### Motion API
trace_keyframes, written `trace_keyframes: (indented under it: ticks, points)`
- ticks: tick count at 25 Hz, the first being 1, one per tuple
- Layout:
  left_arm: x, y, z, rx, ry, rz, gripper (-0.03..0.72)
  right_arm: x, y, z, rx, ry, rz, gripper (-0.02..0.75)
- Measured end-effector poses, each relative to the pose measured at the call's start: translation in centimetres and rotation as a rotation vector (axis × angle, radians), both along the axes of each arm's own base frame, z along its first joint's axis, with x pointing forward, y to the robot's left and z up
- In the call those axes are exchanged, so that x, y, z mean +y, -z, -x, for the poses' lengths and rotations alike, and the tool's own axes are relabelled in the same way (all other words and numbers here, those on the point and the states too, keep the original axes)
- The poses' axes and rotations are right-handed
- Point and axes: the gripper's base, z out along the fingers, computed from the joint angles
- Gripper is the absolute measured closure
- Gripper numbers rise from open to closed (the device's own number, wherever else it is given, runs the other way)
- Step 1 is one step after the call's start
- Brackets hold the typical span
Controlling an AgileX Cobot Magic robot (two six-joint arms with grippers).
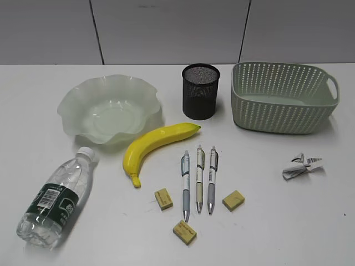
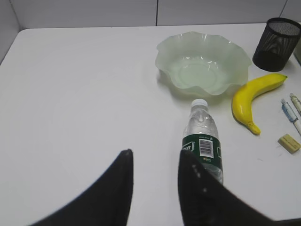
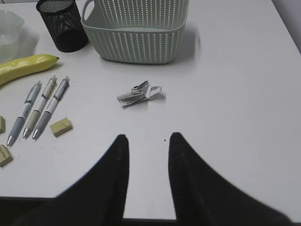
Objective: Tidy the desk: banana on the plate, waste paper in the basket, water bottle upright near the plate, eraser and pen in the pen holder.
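On the white desk (image 1: 50, 77) the banana (image 1: 158, 145) lies in front of the pale green plate (image 1: 109, 108). The water bottle (image 1: 55, 197) lies on its side at the front left. Three pens (image 1: 199, 178) lie side by side with three yellow erasers (image 1: 233, 200) around them. The black pen holder (image 1: 200, 91) stands left of the basket (image 1: 283, 97). The waste paper (image 1: 301, 165) lies at the right. My left gripper (image 2: 155, 157) is open and empty, just left of the bottle (image 2: 203, 141). My right gripper (image 3: 146, 140) is open and empty, in front of the paper (image 3: 138, 93).
The desk's front edge shows under my right gripper (image 3: 150, 220). A grey panelled wall (image 1: 166, 27) stands behind the desk. Neither arm shows in the exterior view.
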Motion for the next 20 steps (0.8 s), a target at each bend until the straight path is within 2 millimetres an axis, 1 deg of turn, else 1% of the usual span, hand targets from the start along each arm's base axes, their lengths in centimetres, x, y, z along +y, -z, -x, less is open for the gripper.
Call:
trace_keyframes:
  ticks: [20]
  points:
    - [0.0,0.0,0.0,0.0,0.0,0.0,0.441,0.0,0.0,0.0,0.0,0.0,0.0,0.493]
